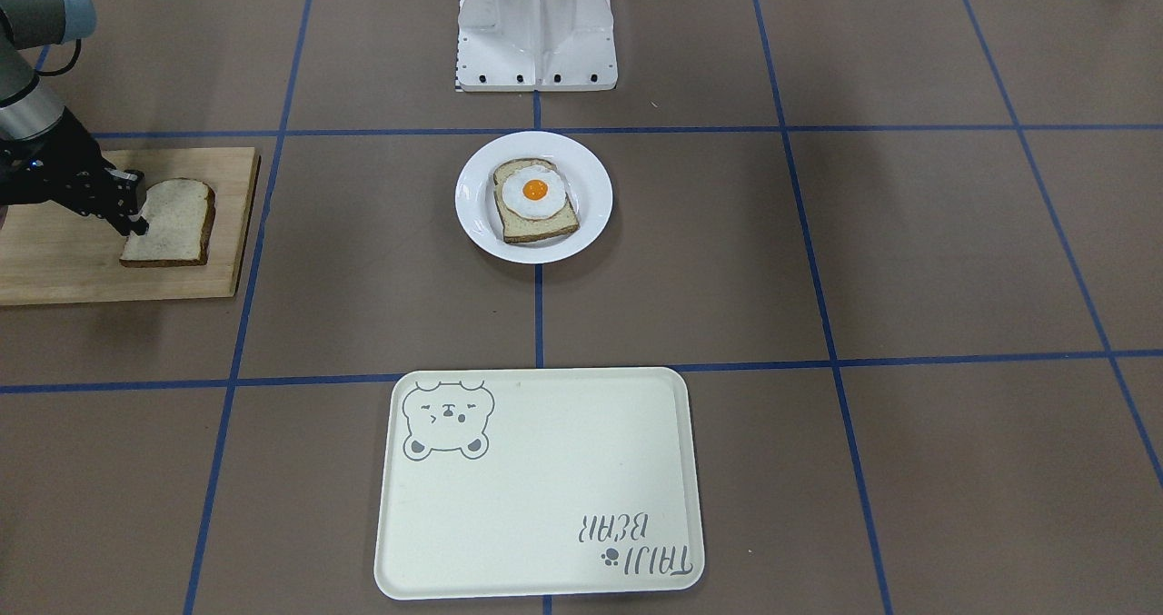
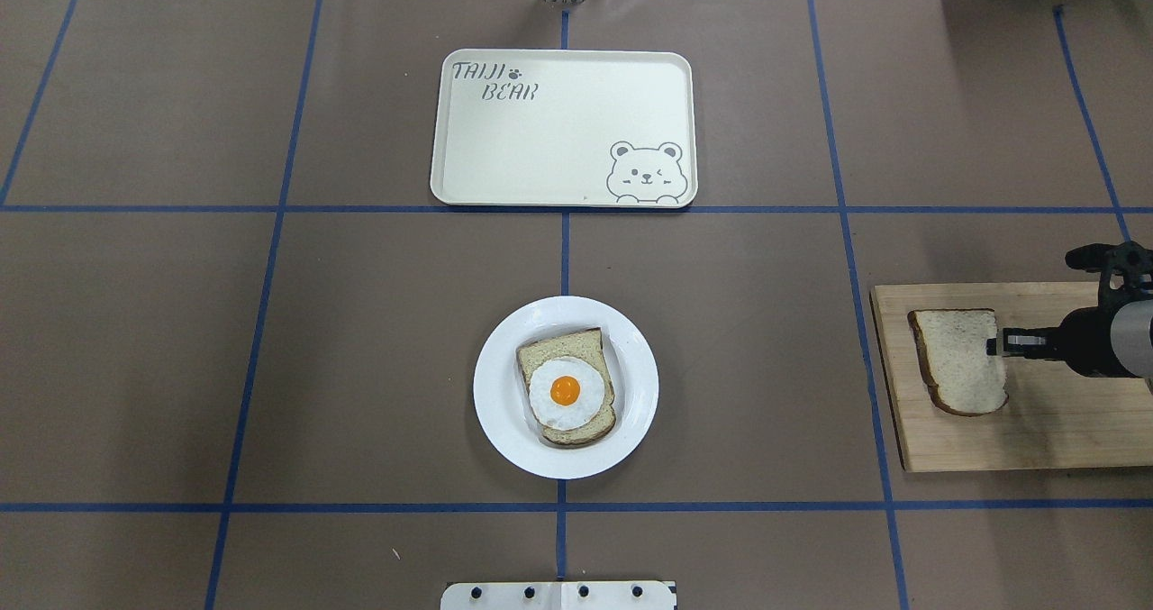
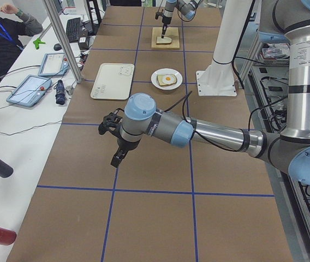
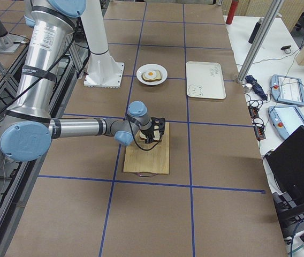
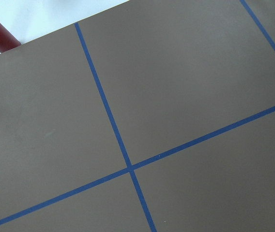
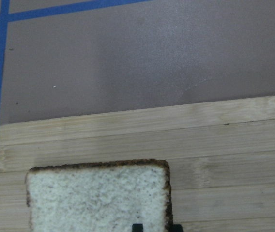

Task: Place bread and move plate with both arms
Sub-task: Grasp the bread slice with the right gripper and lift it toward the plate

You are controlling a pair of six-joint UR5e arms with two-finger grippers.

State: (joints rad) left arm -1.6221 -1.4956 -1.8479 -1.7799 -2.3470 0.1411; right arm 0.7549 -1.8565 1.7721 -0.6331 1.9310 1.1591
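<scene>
The plain bread (image 1: 173,224) lies flat on a wooden board (image 1: 54,261) at the robot's right; it also shows in the overhead view (image 2: 959,362) and the right wrist view (image 6: 99,198). My right gripper (image 2: 994,342) is at the bread's outer crust edge, with its jaws close together on that edge. The white plate (image 2: 495,412) sits at the table's middle and carries another slice topped with a fried egg (image 2: 566,392). My left gripper (image 3: 114,161) hangs over bare table far from all of this; I cannot tell whether it is open or shut.
The cream bear tray (image 2: 540,141) lies beyond the plate, on the far side from the robot. The white robot base (image 1: 536,24) stands behind the plate. Blue tape lines cross the brown table. Operators' gear lies along the far edge.
</scene>
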